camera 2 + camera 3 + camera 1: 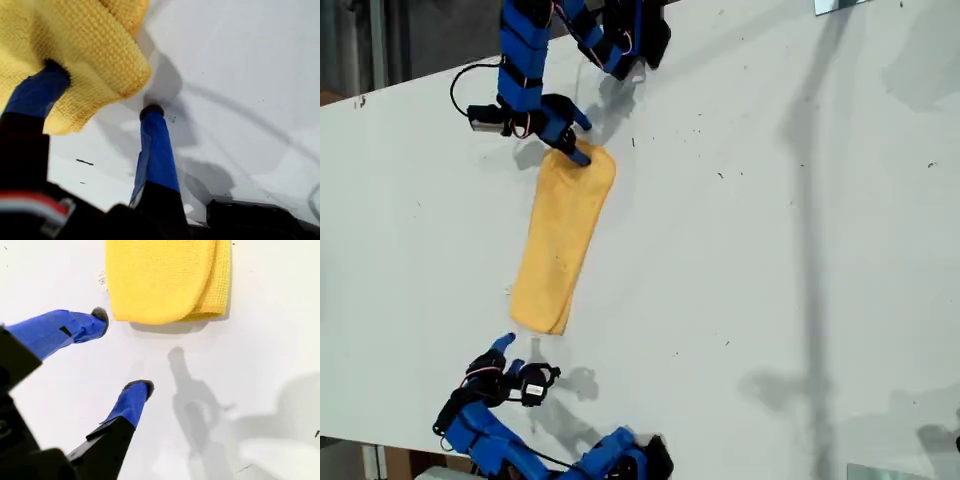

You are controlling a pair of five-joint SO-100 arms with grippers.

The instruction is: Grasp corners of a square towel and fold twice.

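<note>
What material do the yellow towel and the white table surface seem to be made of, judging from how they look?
The towel looks like soft microfibre or terry cloth: matte, with a fine looped, knobbly weave clear in the first wrist view, and it folds limply. The table seems a hard, smooth painted or laminated board: flat white, with a slight sheen, sharp shadows and small dark specks. Its exact material cannot be told.

Towel [563,243] lies folded into a long strip on the bench [770,250], running from near the bench's far edge toward its near edge in the exterior view, in the exterior view's left half. My first pincer [575,138] sits at the strip's far end, one finger [35,92] on the cloth, the other on the bench beside it. My second pincer [510,355] sits just off the near end, apart from the towel, by the bench's near edge
</note>
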